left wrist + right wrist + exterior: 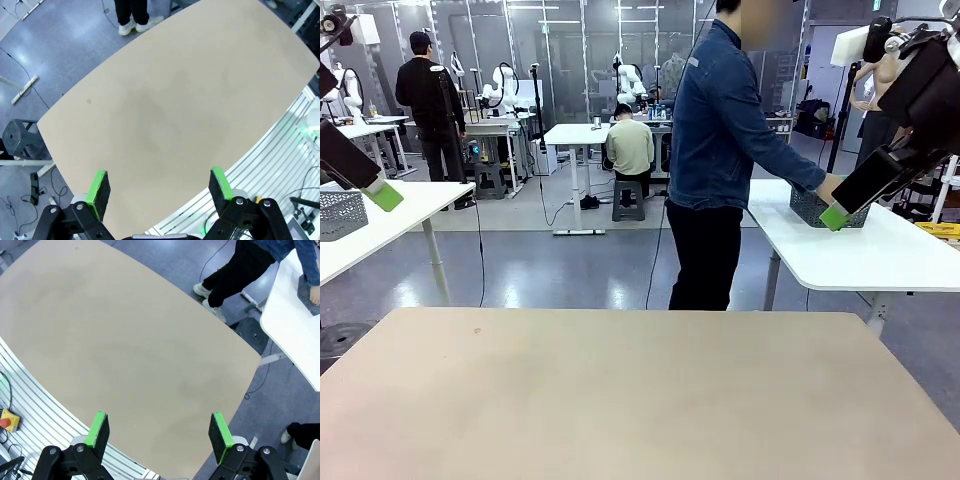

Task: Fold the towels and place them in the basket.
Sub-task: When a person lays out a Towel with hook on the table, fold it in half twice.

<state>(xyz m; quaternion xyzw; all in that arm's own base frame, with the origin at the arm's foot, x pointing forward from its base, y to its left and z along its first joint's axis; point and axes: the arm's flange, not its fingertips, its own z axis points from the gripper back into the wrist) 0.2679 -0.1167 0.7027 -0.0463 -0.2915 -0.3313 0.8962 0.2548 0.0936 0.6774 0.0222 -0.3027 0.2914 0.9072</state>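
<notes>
Above the beige table [620, 390], the left gripper [159, 175] and right gripper [159, 416] hang with jaws spread wide, gripping and touching nothing (pads bare). Beyond that table's far right corner, a person's hand [832, 186] is at the basket [806, 207].

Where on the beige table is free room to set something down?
The whole beige table is bare, near edge to far edge. Crowding is only beyond it: the person's hand at the basket on the white table.

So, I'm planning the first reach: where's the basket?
Front view, right side: the basket sits on the white side table beyond the tan table, with the person's hand at its rim.
</notes>
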